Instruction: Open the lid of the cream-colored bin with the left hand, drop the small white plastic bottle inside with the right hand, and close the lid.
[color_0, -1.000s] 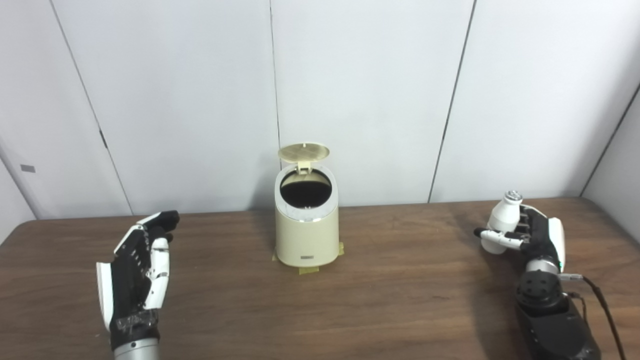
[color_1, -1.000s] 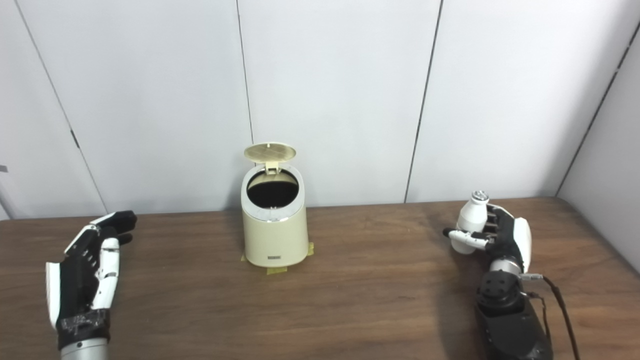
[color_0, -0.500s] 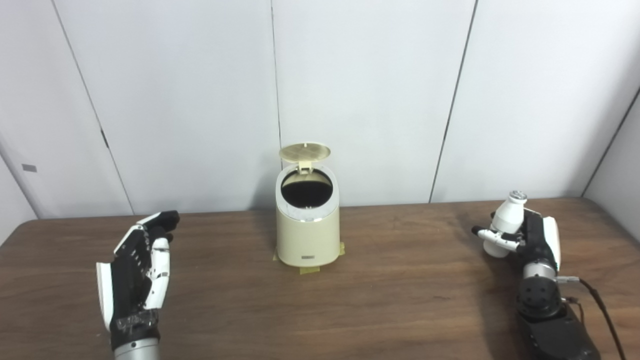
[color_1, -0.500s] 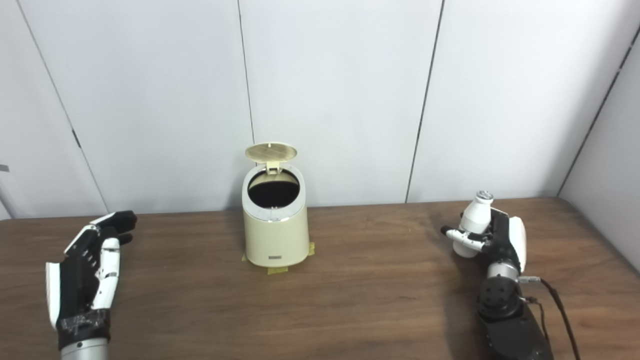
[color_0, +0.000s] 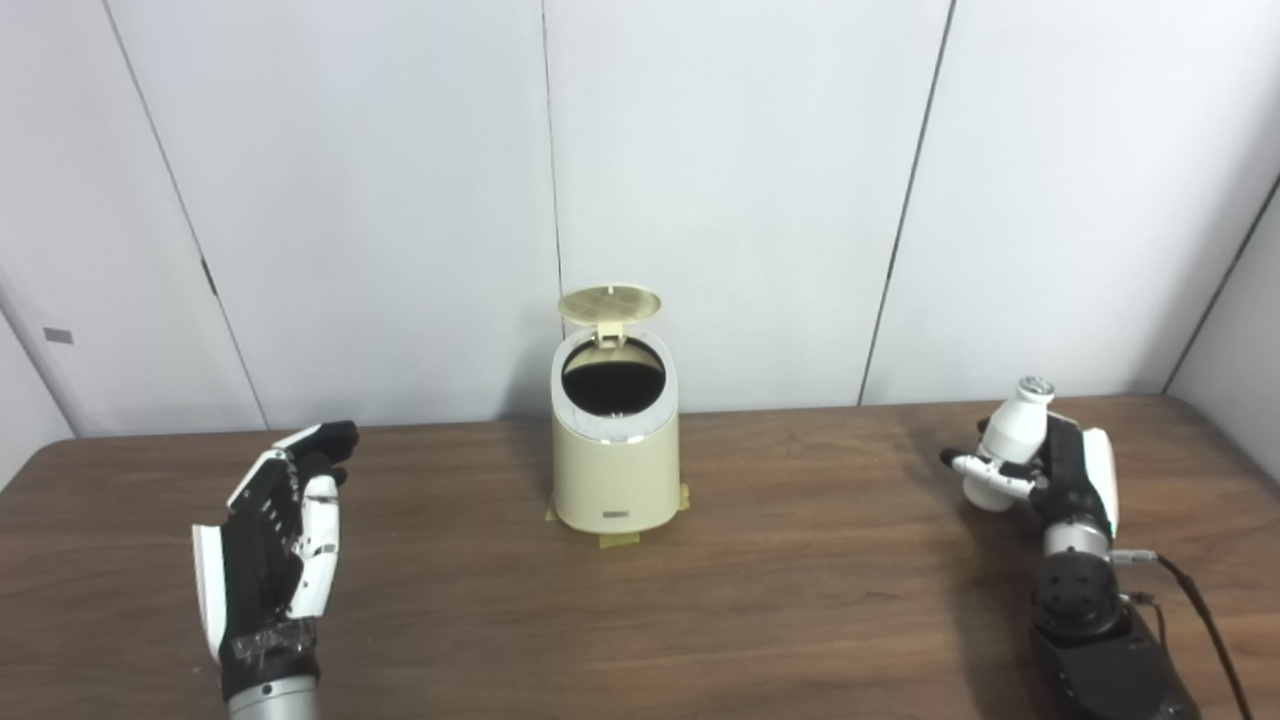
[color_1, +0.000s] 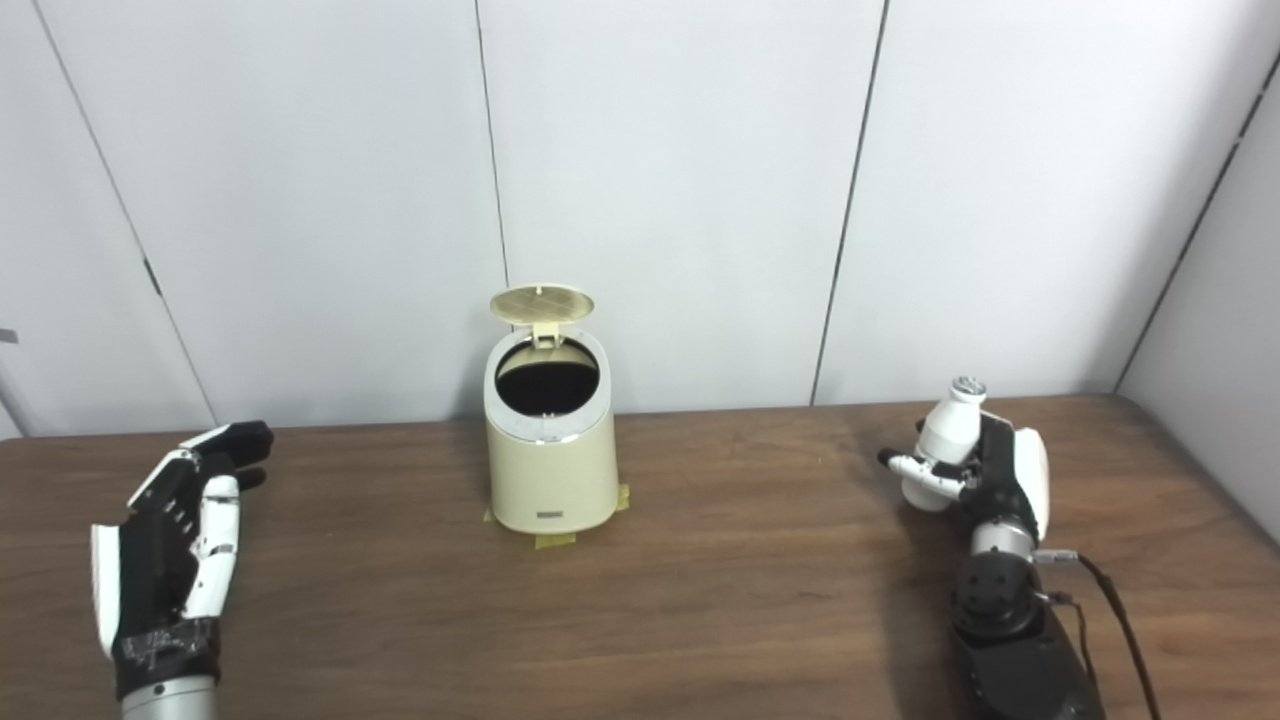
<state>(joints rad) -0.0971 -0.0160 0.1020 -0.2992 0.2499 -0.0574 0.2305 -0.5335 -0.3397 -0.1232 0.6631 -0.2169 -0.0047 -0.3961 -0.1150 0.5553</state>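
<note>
Nearest, at the front left of the dark wood-grain table, the black-and-white left hand hovers with palm empty and fingers half curled — it holds nothing. Farther back on the right, the black-and-white right hand grips the small white plastic bottle upright, its silver cap on top, fingers wrapped round its lower body. About as far back, at the table's centre and well apart from both hands, stands the cream-colored cylindrical plastic bin, strips of yellowish tape at its base. Its round flip lid stands raised at the rear hinge, the dark opening exposed. To drop well, the bottle likely needs lifting above the rim, carrying leftward — releasing only over the opening, clear of the lid.
</note>
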